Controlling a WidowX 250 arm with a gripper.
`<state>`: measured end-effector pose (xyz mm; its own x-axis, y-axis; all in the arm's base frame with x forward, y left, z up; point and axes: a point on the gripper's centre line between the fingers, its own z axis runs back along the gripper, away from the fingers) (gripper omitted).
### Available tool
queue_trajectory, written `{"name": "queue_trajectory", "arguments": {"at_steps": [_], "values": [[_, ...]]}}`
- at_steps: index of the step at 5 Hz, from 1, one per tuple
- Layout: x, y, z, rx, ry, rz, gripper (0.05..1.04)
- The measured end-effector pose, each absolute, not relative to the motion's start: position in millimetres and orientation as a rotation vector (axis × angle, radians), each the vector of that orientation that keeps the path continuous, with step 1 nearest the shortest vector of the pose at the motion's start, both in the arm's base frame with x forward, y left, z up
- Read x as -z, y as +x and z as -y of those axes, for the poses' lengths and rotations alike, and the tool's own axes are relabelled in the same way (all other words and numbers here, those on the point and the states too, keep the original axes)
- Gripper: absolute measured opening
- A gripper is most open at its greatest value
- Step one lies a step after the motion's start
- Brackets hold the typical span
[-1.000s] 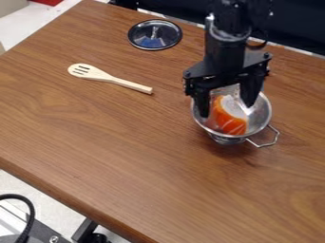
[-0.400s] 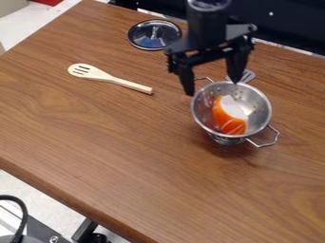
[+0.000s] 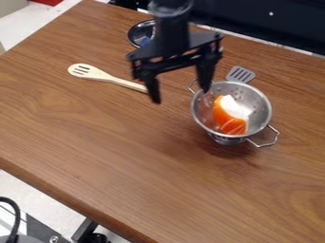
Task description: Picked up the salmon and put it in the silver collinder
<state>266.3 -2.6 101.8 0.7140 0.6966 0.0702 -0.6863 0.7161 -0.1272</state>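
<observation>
One gripper (image 3: 180,96), jaws spread, one salmon (image 3: 228,119) in one colander (image 3: 257,99), one spoon (image 3: 95,74), one spatula (image 3: 240,74), probably one lid (image 3: 138,35)

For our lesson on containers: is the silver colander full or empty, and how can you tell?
Neither: the colander holds just the salmon, with bare metal visible around it.

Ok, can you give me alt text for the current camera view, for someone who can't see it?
A toy salmon piece lies in a silver colander on a wooden table, with the open, empty black gripper hanging to its upper left. A slotted wooden spoon lies left of the gripper, and a grey slotted spatula shows behind the colander.
</observation>
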Motion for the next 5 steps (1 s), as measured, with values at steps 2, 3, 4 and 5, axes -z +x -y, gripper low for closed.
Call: {"name": "queue_trajectory", "arguments": {"at_steps": [2, 3, 4, 5], "values": [[-96, 233, -22, -0.627, -0.127, 0.085, 1.000], [-87, 221, -28, -0.589, -0.112, 0.100, 1.001], [-82, 214, -35, -0.532, -0.096, 0.086, 1.000], [-76, 207, -40, -0.496, -0.087, 0.076, 1.001]]}}
